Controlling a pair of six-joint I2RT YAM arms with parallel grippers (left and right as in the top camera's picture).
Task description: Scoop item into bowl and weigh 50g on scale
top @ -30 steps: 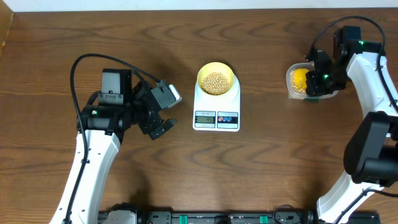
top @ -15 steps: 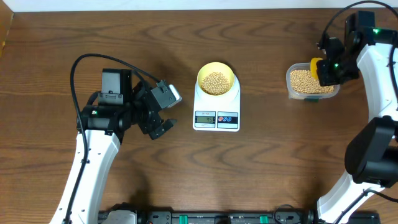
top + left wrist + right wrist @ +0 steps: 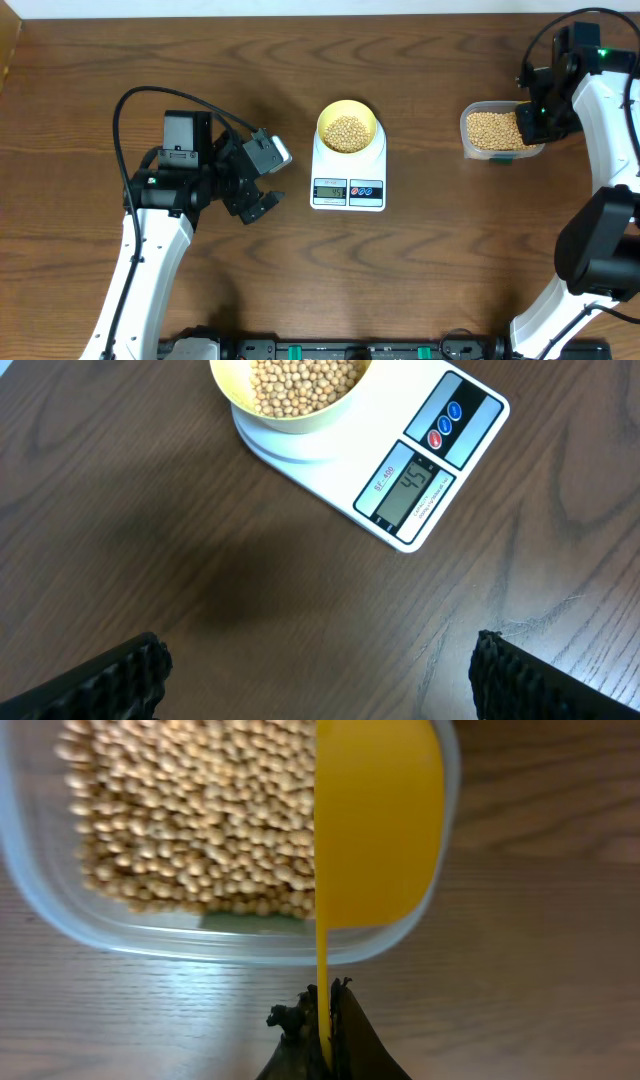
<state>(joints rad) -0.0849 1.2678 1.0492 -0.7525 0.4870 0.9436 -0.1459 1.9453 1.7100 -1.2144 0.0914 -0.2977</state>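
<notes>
Right gripper point(image 3: 325, 1008) with scoop point(image 3: 380, 820) over tub point(image 3: 60, 905)

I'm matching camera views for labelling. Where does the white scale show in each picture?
Overhead: scale at centre, display toward the bottom edge.
Left wrist: scale at upper right, turned diagonally.
Right wrist: not in it.
Shared landmark: the pale yellow bowl of beans on its platform, seen overhead and from the left wrist.
</notes>
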